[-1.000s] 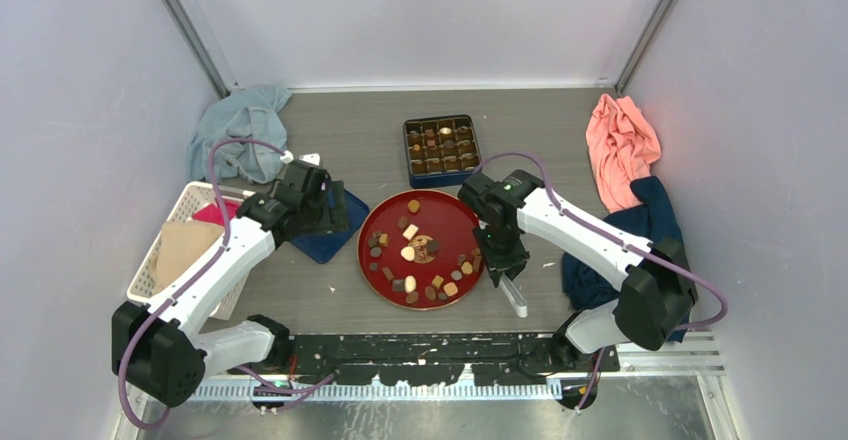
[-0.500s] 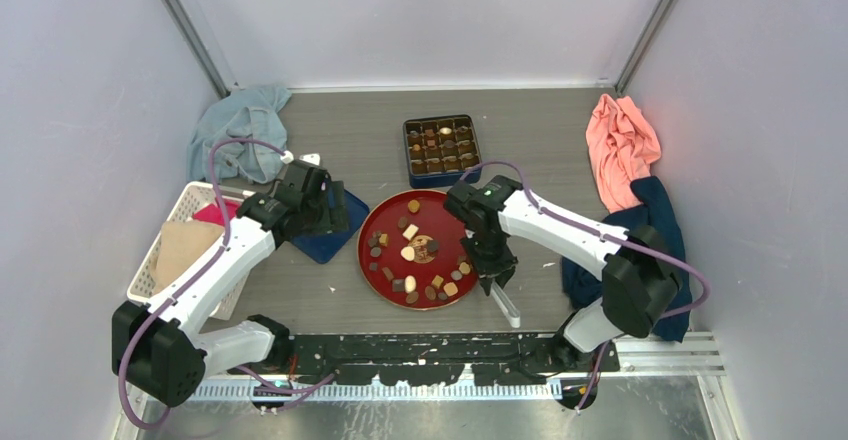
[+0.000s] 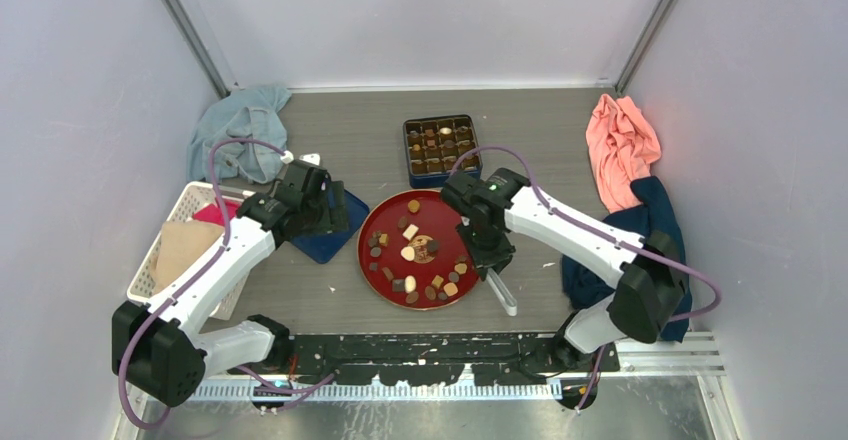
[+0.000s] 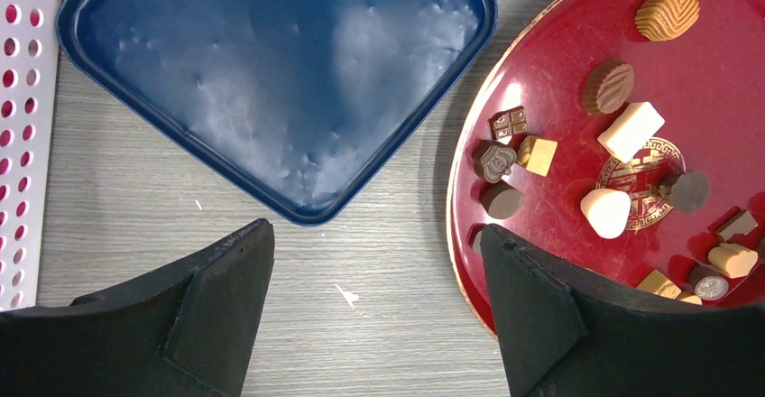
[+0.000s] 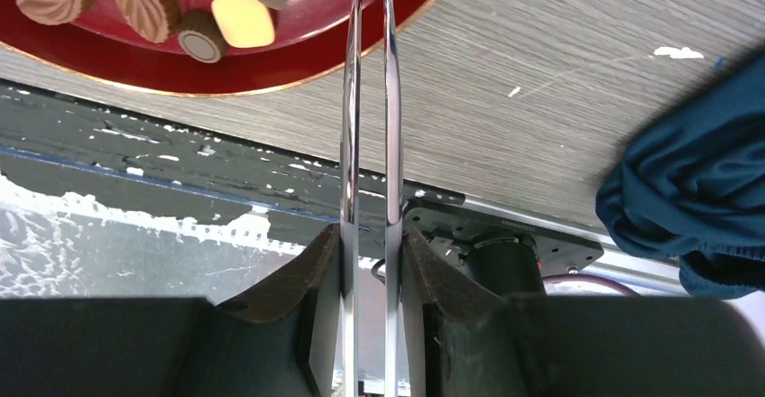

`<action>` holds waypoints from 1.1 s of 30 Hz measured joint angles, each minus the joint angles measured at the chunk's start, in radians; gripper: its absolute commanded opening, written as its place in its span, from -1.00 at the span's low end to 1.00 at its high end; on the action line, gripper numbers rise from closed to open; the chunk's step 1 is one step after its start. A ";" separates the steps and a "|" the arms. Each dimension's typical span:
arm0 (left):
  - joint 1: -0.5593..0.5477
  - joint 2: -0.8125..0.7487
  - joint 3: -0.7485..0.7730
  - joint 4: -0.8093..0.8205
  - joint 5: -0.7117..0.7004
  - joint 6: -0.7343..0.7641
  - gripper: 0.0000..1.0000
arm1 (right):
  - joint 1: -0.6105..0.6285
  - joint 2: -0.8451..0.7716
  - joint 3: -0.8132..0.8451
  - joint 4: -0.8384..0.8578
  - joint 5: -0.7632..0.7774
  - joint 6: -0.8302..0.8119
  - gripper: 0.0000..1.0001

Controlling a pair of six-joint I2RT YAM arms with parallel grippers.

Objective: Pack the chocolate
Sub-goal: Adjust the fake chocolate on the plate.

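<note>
On the grey table (image 3: 545, 135), assorted brown, tan, cream chocolate (image 3: 408, 254).

Colours on and beside the red plate (image 4: 722, 81)
Gold emblem (image 4: 636, 173) at its centre; chocolates (image 4: 606, 212) dark brown, tan, cream-white, some ribbed; navy tin lid (image 4: 271, 72); grey wood-grain desk (image 4: 117, 226); silver tongs (image 5: 350, 126).

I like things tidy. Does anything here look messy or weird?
Yes. The chocolate lies jumbled loose on the red plate, unlike the neat rows in the blue tin. Crumpled cloths sit at the edges, and white flecks dot the table.
</note>
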 measured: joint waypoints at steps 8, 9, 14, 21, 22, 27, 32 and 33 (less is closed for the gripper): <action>0.000 0.011 0.000 0.005 0.008 0.000 0.70 | -0.010 -0.049 -0.074 -0.042 0.063 0.056 -0.48; 0.000 0.013 0.000 0.005 0.009 0.000 0.70 | -0.010 -0.048 -0.075 -0.047 0.069 0.060 -0.48; 0.000 0.013 0.000 0.005 0.011 0.000 0.70 | -0.010 -0.048 -0.085 -0.046 0.081 0.066 -0.49; 0.000 0.013 0.000 0.005 0.011 0.000 0.70 | -0.010 -0.018 -0.101 -0.043 0.078 0.063 -0.49; 0.000 0.014 0.000 0.005 0.011 0.000 0.70 | -0.010 -0.010 -0.102 -0.041 0.077 0.062 -0.50; 0.000 0.014 0.000 0.005 0.011 0.000 0.70 | -0.010 0.016 -0.107 -0.024 0.067 0.050 -0.50; 0.000 0.014 0.000 0.005 0.011 0.000 0.70 | -0.008 0.033 -0.110 -0.010 0.037 0.043 -0.51; 0.000 0.014 0.000 0.005 0.011 0.000 0.70 | -0.005 0.039 -0.110 -0.008 0.031 0.040 -0.50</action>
